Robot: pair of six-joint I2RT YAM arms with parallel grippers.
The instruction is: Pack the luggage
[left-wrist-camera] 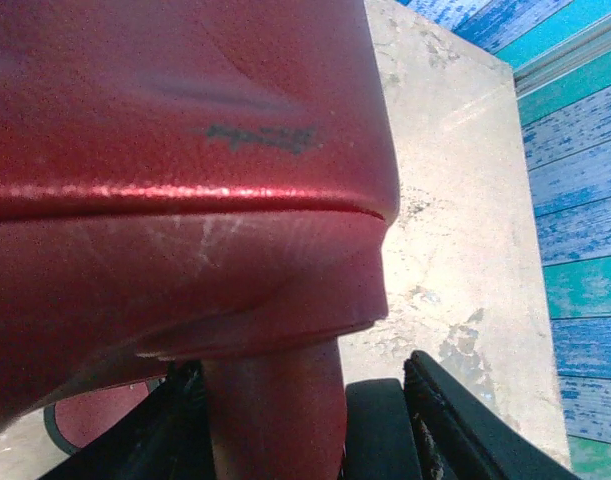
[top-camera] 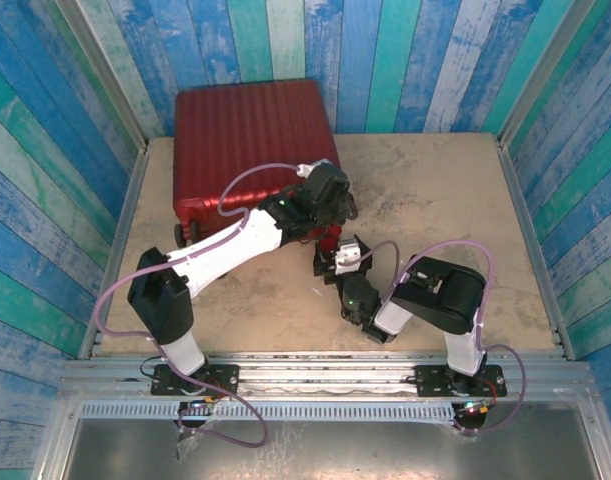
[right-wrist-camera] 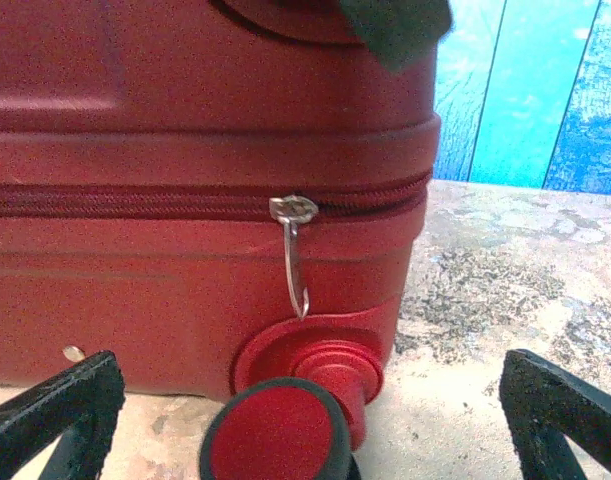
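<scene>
While your left gripper (left-wrist-camera: pixel 303 405) pinches a red part at the luggage's (top-camera: pixel 250 140) near-right corner, your right gripper (right-wrist-camera: pixel 305 410) gapes wide, facing its wheel (right-wrist-camera: pixel 275 435).

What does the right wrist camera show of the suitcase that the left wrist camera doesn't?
Right wrist: the zip with its silver metal pull, framed by the wide-open right jaws. Left wrist: a scuffed shell corner with a dark smudge, and the left jaws closed around a red wheel leg. Both: the dark-red hard-shell suitcase, a red wheel with a black tyre, and the pale mottled tabletop.
</scene>
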